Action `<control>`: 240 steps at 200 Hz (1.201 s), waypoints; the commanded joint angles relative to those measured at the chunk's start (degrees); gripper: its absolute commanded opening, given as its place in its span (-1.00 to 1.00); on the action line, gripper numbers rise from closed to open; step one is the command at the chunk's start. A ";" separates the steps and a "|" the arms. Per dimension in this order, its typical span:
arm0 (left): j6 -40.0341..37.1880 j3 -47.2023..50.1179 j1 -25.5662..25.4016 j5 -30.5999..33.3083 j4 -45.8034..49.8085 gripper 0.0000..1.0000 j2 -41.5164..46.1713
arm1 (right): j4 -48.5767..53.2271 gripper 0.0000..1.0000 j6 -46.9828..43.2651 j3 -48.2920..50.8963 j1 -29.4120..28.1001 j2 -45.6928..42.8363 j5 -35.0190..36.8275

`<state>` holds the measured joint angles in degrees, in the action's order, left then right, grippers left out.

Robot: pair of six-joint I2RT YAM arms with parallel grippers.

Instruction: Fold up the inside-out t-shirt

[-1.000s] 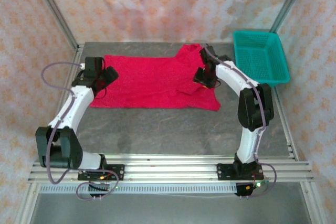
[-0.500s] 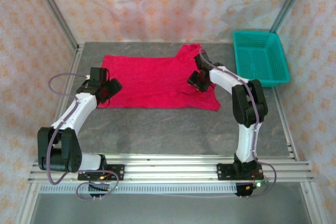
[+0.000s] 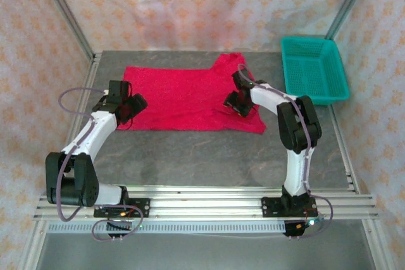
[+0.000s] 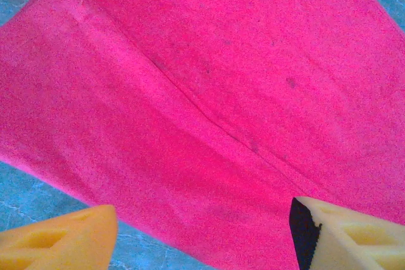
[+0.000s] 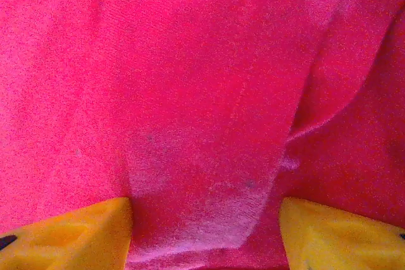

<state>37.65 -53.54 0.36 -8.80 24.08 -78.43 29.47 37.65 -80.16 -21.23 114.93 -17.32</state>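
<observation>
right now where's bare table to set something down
Free: grey tabletop between the near hem of the bright red fabric t-shirt and the aluminium rails; the empty teal plastic basket. Crowded: shirt ends, under left gripper and right gripper.

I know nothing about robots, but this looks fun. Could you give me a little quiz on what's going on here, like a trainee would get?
1. True or false: the t-shirt lies inside the teal basket.
2. What lies under the right pincer? A: the t-shirt; B: the teal basket; C: bare table.
3. Fill in: the left pincer has its jaws ____.
Key: 1 false; 2 A; 3 open.
</observation>
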 commanded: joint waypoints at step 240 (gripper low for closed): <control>-1.01 0.06 -0.27 -1.89 -1.27 0.43 -4.39 | 15.72 -0.70 -9.88 -48.75 -1.30 28.00 -2.01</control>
<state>37.45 -53.63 0.36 -10.11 24.12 -81.91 38.15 32.51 -118.19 -21.98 135.59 -17.91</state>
